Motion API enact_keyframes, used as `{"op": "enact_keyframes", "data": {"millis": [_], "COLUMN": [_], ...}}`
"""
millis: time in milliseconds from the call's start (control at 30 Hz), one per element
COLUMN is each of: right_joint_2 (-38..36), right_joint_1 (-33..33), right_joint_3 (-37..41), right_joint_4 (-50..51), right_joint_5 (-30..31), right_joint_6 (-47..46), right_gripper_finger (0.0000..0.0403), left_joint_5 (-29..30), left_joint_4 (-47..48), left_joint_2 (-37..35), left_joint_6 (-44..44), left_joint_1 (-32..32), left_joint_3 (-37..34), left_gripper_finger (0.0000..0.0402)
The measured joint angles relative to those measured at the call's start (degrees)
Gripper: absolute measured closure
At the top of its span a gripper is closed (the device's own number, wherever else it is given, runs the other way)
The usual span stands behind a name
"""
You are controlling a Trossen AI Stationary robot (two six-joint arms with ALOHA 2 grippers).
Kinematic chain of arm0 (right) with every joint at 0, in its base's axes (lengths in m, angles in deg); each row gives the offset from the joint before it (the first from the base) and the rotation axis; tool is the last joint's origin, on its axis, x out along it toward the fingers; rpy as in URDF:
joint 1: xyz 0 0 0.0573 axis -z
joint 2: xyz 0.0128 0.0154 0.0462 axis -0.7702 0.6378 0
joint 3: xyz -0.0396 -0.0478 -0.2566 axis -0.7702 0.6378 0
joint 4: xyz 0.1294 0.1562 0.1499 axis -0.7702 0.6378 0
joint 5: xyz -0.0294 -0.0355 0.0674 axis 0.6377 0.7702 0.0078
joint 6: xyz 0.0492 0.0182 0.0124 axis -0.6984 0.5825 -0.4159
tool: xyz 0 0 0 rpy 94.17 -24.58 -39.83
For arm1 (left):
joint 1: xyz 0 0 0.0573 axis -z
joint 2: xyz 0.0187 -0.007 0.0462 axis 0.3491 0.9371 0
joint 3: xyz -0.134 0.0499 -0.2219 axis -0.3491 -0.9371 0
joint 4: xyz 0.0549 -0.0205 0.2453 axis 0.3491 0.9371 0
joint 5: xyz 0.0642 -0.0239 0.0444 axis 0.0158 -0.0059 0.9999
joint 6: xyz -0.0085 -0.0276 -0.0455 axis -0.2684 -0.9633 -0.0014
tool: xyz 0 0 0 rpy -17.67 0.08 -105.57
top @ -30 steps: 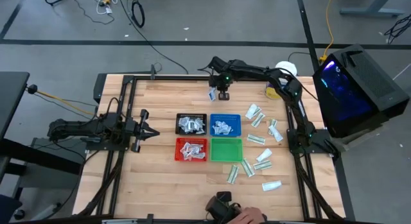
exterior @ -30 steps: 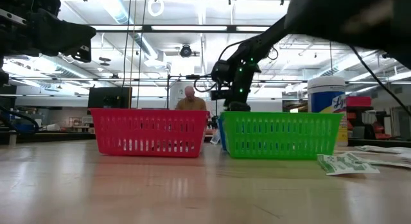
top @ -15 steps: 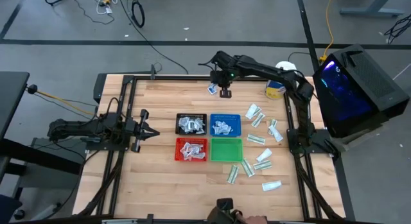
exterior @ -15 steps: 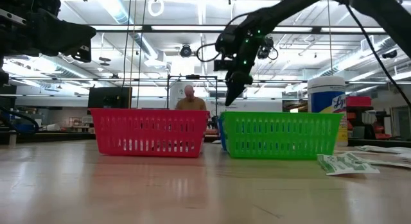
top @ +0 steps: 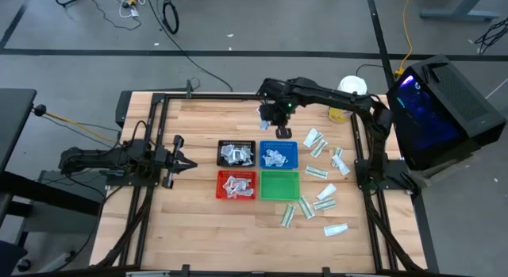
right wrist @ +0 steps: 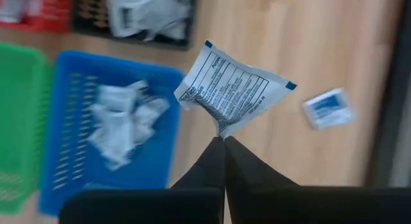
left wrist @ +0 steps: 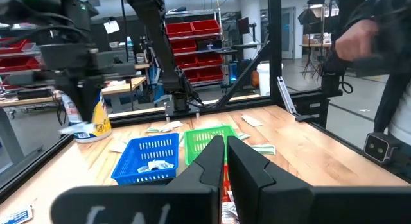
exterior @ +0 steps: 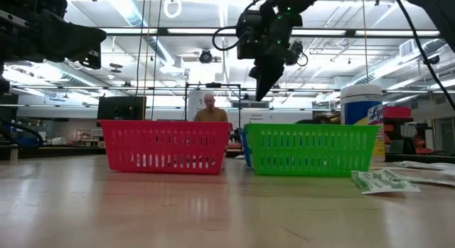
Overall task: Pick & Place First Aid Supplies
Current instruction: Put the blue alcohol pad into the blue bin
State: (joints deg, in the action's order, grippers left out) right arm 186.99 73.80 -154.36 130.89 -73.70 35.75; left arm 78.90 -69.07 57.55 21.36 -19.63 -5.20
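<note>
While the left gripper (top: 181,161) idles near the worktop's left edge, jaws together, the right gripper (right wrist: 223,139) has its jaws clamped on a squarish white blue-printed packet (right wrist: 230,88) above the blue mesh tray (right wrist: 70,140).

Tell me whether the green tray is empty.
Empty: in the high view the green tray shows only bare green floor, no packets.

Both arms (top: 333,94) matte black, jointed tubular links; green indicator light near right wrist. Gripper fingers (left wrist: 221,163) black, tapered, angular.
</note>
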Motion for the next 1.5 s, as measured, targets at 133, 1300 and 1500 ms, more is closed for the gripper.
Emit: {"op": "enact_keyframes", "data": {"millis": [133, 1300, 1500], "right_joint_2": [0.0, -3.4, -6.9], "right_joint_1": [-1.8, -9.1, -9.6], "right_joint_3": [0.0, 12.7, 17.8], "right_joint_4": [3.6, 5.1, 2.3], "right_joint_5": [-1.8, -1.8, -1.7], "right_joint_6": [-0.1, 1.2, -0.2], "right_gripper_finger": [0.0403, 0.0403, 0.0403], "left_joint_5": [0.0, 0.0, 0.0], "left_joint_4": [0.0, 0.0, 0.0], "left_joint_2": [0.0, 0.0, 0.0], "left_joint_6": [0.0, 0.0, 0.0], "left_joint_1": [0.0, 0.0, 0.0], "left_joint_3": [0.0, 0.0, 0.0], "left_gripper_finger": [0.0376, 0.0376, 0.0376]}}
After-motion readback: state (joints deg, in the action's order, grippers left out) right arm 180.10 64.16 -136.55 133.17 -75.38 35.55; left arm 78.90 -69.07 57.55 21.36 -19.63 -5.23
